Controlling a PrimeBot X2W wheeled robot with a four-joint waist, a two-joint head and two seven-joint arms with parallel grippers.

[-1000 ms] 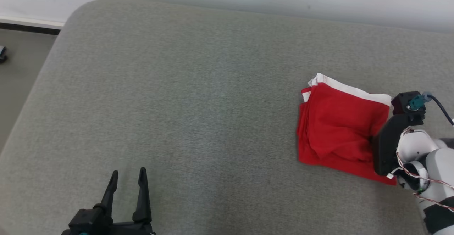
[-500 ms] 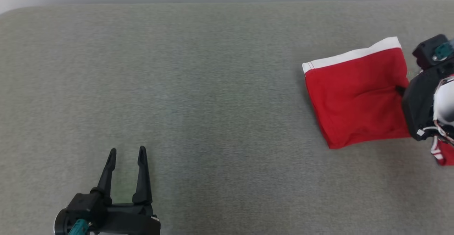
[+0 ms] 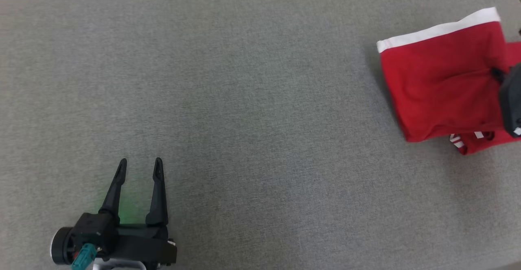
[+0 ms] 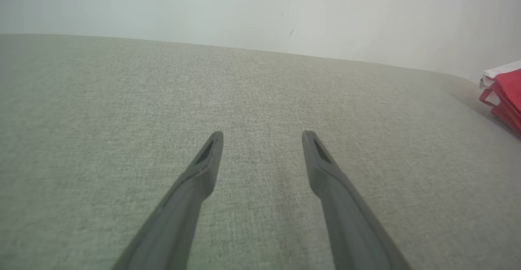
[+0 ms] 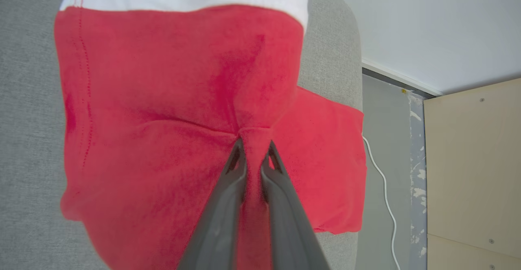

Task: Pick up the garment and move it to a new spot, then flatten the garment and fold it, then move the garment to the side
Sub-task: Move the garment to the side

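Note:
The garment (image 3: 439, 82) is a folded red cloth with a white band, held up over the far right of the grey cushion (image 3: 244, 99). In the right wrist view my right gripper (image 5: 254, 143) is shut on a pinched fold of the garment (image 5: 163, 111), with red cloth bunched between the fingertips. Its dark body pokes in at the head view's right edge. My left gripper (image 3: 139, 164) stands open low on the left, nothing between its fingers (image 4: 203, 168). The left wrist view catches the garment (image 4: 504, 91) at its right edge.
The cushion ends just past the garment; beyond that edge are a grey floor (image 5: 382, 180), a white cable (image 5: 380, 176), a pale wooden panel (image 5: 472, 172) and a white wall (image 5: 427, 25). Bare cushion lies between the two grippers.
The head camera has swung right. The garment, lying on the cushion a second ago, now hangs from my right gripper and is nearer the cushion's right end. The left gripper stays open.

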